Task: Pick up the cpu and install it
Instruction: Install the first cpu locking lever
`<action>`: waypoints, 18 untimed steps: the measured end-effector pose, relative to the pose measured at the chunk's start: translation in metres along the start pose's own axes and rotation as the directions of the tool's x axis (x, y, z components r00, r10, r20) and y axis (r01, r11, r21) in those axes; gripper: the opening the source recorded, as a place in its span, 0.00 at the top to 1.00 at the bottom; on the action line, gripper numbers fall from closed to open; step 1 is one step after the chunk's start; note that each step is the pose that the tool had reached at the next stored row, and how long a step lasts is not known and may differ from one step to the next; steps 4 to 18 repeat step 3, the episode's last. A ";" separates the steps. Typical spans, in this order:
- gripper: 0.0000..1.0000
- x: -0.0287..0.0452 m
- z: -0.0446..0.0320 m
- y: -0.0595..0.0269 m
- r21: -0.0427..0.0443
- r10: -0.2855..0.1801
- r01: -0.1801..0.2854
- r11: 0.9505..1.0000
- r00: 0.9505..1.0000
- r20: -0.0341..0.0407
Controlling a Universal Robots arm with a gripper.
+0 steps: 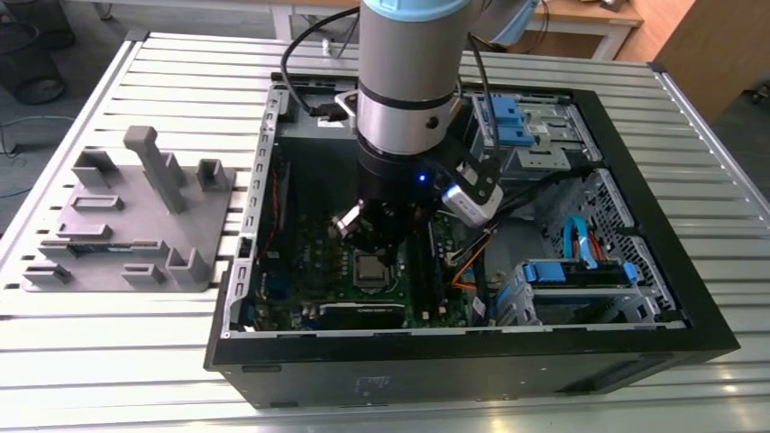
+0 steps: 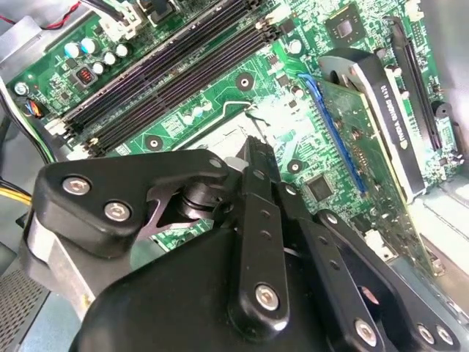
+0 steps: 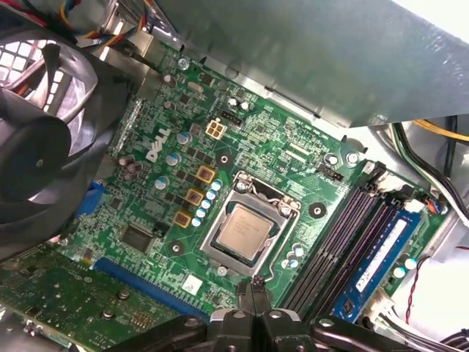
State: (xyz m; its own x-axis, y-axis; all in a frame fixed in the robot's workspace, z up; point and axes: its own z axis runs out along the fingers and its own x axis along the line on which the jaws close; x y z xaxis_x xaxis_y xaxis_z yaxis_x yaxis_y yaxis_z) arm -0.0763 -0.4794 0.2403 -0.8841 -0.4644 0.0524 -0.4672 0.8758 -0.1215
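Observation:
The cpu (image 3: 245, 229), a small silver-grey square, lies flat inside the metal socket frame (image 3: 213, 243) on the green motherboard (image 3: 256, 139). In the first wrist view my gripper (image 3: 253, 292) hangs a little above the board beside the socket's edge, its two black fingers pressed together with nothing between them. From the exterior view the gripper (image 1: 375, 236) sits inside the open computer case, just above the cpu (image 1: 367, 268). The second wrist view shows the gripper (image 2: 256, 150) from behind, and its linkage hides most of the socket.
A black fan (image 3: 44, 139) stands by the socket on one side, memory slots (image 3: 344, 235) on the other. An upright expansion card (image 2: 366, 125) rises close by. The case wall (image 1: 673, 225) surrounds the arm. A grey studded tray (image 1: 132, 225) lies at the exterior view's left.

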 end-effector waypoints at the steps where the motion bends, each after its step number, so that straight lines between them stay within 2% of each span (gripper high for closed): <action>1: 0.89 0.0000 -0.0002 0.0000 0.000 0.000 0.000 1.000 1.000 0.000; 18: 0.89 0.0000 -0.0003 0.0000 0.000 0.000 0.000 1.000 1.000 0.000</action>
